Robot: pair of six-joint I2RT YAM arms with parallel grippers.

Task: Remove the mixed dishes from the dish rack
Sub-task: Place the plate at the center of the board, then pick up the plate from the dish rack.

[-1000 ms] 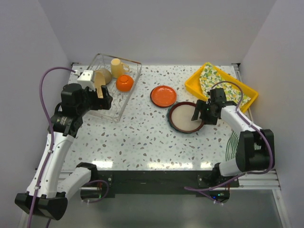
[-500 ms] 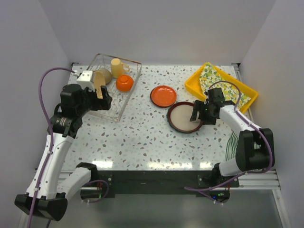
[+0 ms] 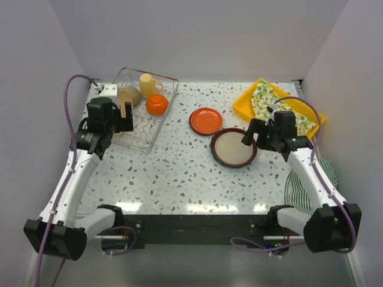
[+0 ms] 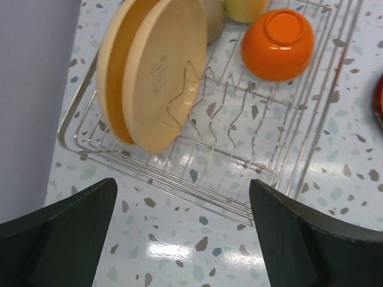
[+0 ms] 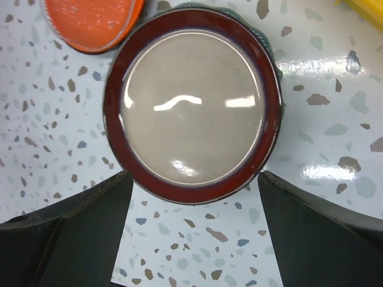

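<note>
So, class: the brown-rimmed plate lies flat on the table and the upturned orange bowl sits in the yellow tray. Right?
Not quite: the upturned orange bowl sits in the wire dish rack, as the left wrist view shows. The rest holds.

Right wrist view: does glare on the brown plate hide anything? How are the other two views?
Right wrist view: thin light streaks on the cream face of the dark brown plate, rim fully readable; left wrist view: tan plates sharp, white glare on the table under the dish rack wires; top external view: bright reflection band along the table's near edge.
</note>
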